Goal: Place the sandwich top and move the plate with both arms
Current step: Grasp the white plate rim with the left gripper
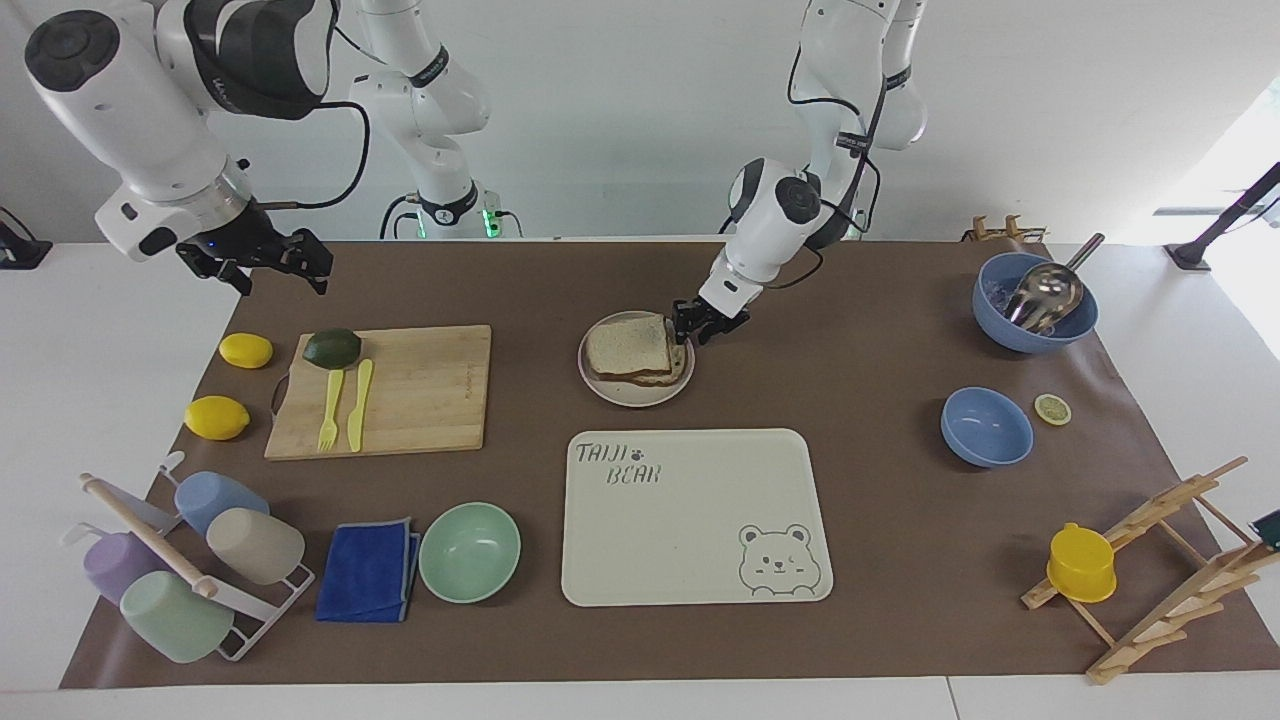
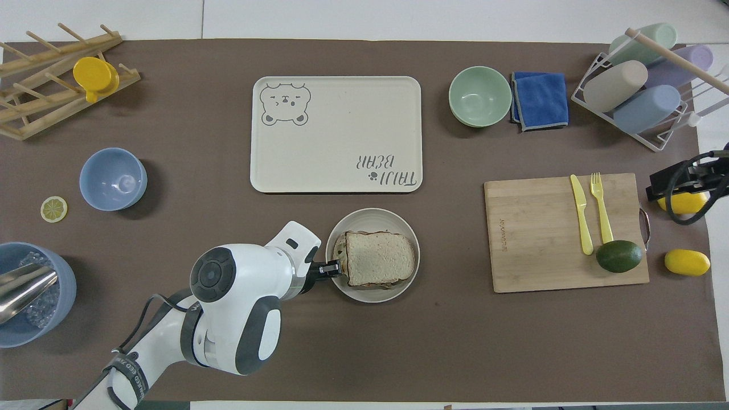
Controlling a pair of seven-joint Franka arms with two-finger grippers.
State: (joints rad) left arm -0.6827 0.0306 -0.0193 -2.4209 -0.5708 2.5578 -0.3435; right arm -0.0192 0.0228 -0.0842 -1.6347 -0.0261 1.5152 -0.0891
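Note:
The sandwich top point(image 1: 627, 345), a pale speckled slice with a brown crust, lies on the stacked sandwich on the round beige plate point(image 1: 602, 389). It also shows in the overhead view point(image 2: 378, 257) on the plate point(image 2: 373, 294). My left gripper point(image 1: 692, 330) is low at the plate's rim, on the side toward the left arm's end of the table, and shows in the overhead view too point(image 2: 330, 269). My right gripper point(image 1: 255, 262) is open and empty, raised over the mat's edge near a lemon point(image 1: 246, 350).
A cream bear tray point(image 1: 690, 520) lies farther from the robots than the plate. A cutting board point(image 1: 420, 385) with an avocado, a yellow fork and a yellow knife lies toward the right arm's end. Blue bowls point(image 1: 986, 427), a green bowl point(image 1: 469, 551), a cup rack and a wooden rack stand around.

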